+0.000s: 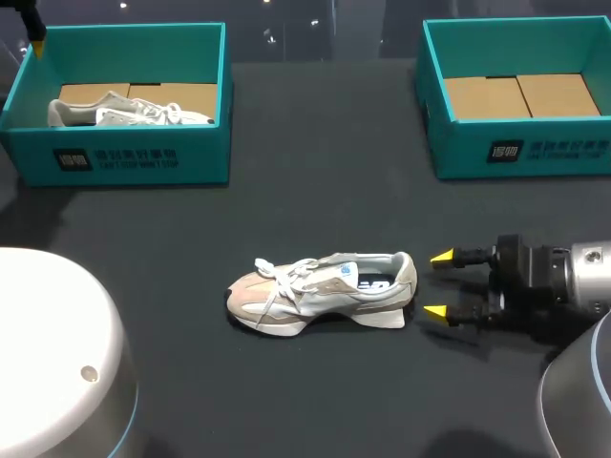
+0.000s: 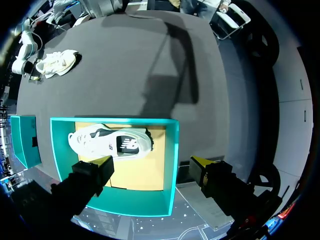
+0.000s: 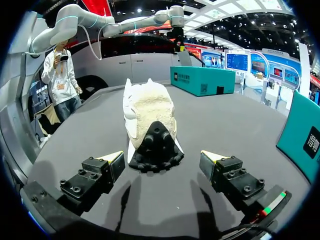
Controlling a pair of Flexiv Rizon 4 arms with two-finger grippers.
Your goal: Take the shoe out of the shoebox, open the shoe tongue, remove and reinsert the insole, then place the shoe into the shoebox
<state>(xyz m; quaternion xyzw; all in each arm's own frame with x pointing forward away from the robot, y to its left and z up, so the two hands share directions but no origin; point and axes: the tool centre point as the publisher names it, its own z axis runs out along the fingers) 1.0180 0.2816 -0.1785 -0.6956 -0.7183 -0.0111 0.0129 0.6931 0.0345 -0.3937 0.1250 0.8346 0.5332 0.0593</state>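
A beige and grey shoe [image 1: 325, 291] stands on the dark table, toe to the left, heel to the right. My right gripper [image 1: 439, 284] is open just behind its heel, not touching it. In the right wrist view the heel [image 3: 150, 115] fills the space ahead of the open gripper [image 3: 161, 156]. My left gripper [image 2: 152, 162] hangs open high above the left teal shoebox [image 2: 172, 165], which holds a white shoe [image 2: 110, 142]. In the head view only one yellow tip of the left gripper [image 1: 36, 33] shows, at the corner of that box [image 1: 124, 162].
A second teal shoebox [image 1: 516, 143] stands at the back right with only cardboard on its floor. The white shoe [image 1: 124, 113] lies in the left box. My arms' pale bases [image 1: 48, 353] fill the near corners.
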